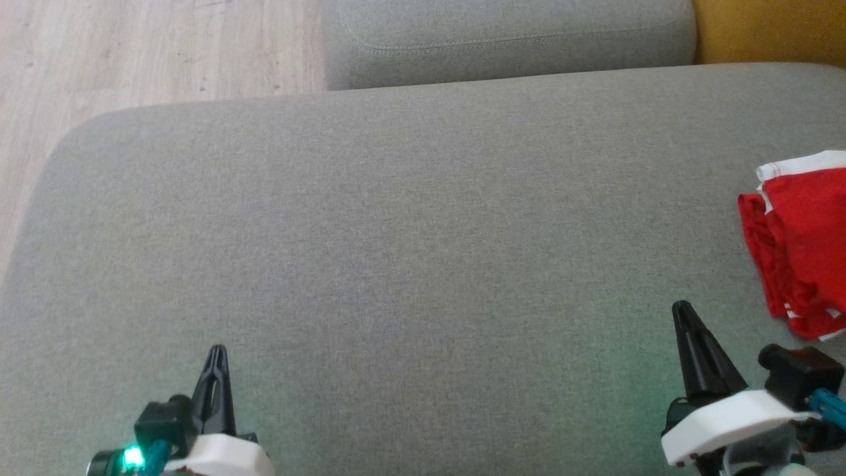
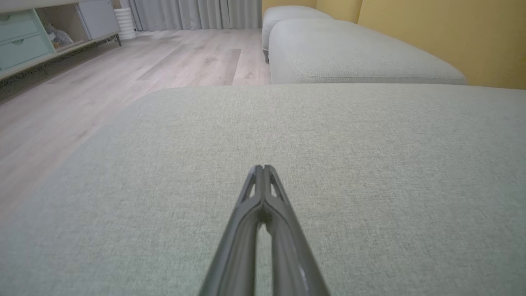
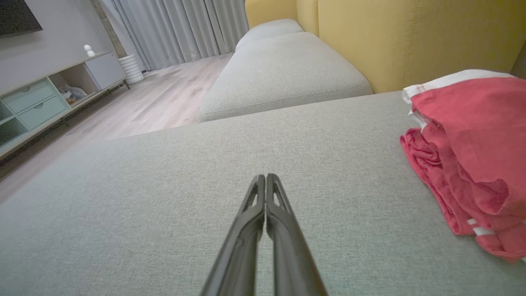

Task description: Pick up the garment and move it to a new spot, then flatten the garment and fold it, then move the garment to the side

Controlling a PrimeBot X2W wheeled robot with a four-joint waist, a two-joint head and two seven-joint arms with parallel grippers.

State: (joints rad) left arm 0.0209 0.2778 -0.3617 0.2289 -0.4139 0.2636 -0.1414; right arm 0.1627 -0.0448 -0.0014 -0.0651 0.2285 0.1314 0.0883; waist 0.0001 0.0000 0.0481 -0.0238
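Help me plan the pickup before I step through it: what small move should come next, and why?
Probably no pickup: keep the right gripper shut and back from the red garment, already folded and set aside. It and the left gripper are both shut and empty over the grey cushion. The garment lies folded at the cushion's right side, nearest the right gripper.

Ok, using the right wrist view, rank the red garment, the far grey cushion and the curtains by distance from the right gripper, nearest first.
From the right gripper:
1. red garment, folded just off to its right.
2. far grey cushion, straight ahead, farther back.
3. curtains, across the room, at upper left.
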